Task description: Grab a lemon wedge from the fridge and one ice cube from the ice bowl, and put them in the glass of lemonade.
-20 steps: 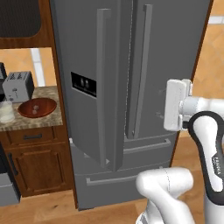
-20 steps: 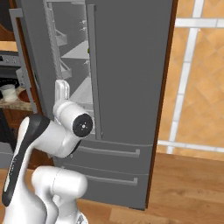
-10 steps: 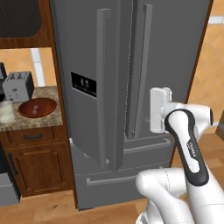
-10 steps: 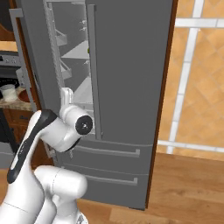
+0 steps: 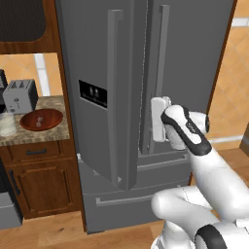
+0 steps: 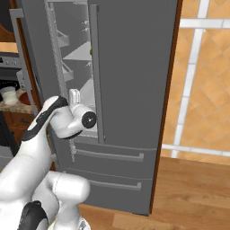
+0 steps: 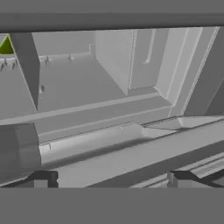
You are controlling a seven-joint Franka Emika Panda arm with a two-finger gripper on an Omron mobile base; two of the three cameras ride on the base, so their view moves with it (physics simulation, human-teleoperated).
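**End effector at the open fridge, fingers spread**

Taking the fridge (image 5: 121, 87) as the landmark: far to its left, on the bench (image 5: 34, 137), stands a grey toaster (image 5: 19, 95). In front of the toaster sits the glass of lemonade (image 5: 7, 123), and just right of the glass lies the ice bowl (image 5: 41, 119), reddish-brown and shallow, between the glass and the fridge's left side.

The fridge's left door (image 5: 104, 82), with its black dispenser panel (image 5: 92, 93), stands swung outward, and grey shelves show inside in the right base view.

The end effector (image 7: 111, 178) is level with the bottom of the opened compartment, at the gap between the doors, above the two lower drawers. Its fingers are spread wide with nothing between them.

In the hand view, a small yellowish-green piece, the lemon wedge (image 7: 5, 45), sits on an upper shelf inside the fridge, well apart from the fingertips (image 7: 43, 178).
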